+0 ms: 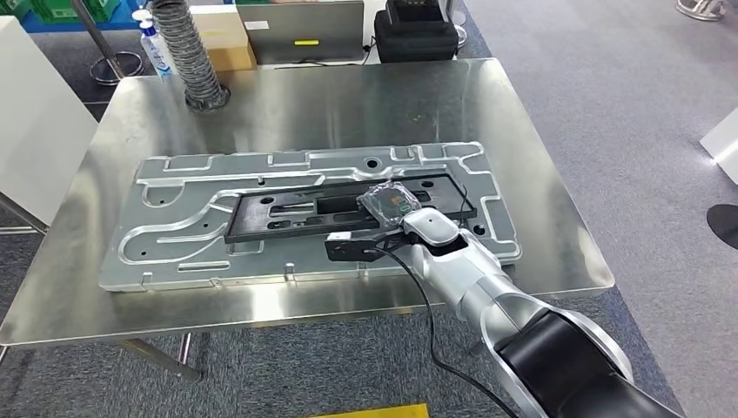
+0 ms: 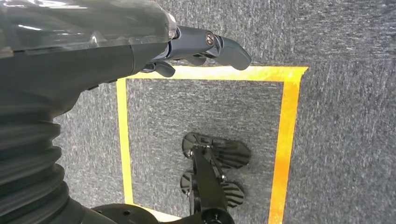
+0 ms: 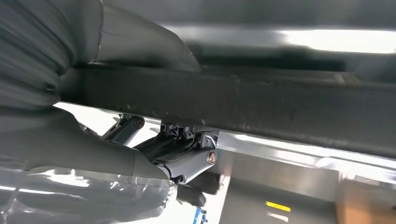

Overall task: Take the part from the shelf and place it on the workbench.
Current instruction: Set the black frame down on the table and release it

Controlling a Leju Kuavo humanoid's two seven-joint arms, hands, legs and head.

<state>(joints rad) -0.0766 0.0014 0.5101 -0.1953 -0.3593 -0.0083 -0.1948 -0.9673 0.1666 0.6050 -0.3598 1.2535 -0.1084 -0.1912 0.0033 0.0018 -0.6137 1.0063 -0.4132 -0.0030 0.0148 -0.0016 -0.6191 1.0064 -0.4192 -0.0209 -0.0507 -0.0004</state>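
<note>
On the workbench [image 1: 540, 174], part [image 1: 287, 209] lengthwise

A ribbed grey hose [image 1: 187, 52] stands at the bench's far left corner, beside a cardboard box [image 1: 222, 37] and a laptop [image 1: 300, 30].

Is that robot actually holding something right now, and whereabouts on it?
Yes: the right hand grips the long black rectangular frame part along its right end. The left hand holds nothing.

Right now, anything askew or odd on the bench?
Nothing spilled or damaged. The black frame part lies slightly skewed on the silver plate, with the right hand on its right end. The left hand hangs over the carpet, holding nothing.
</note>
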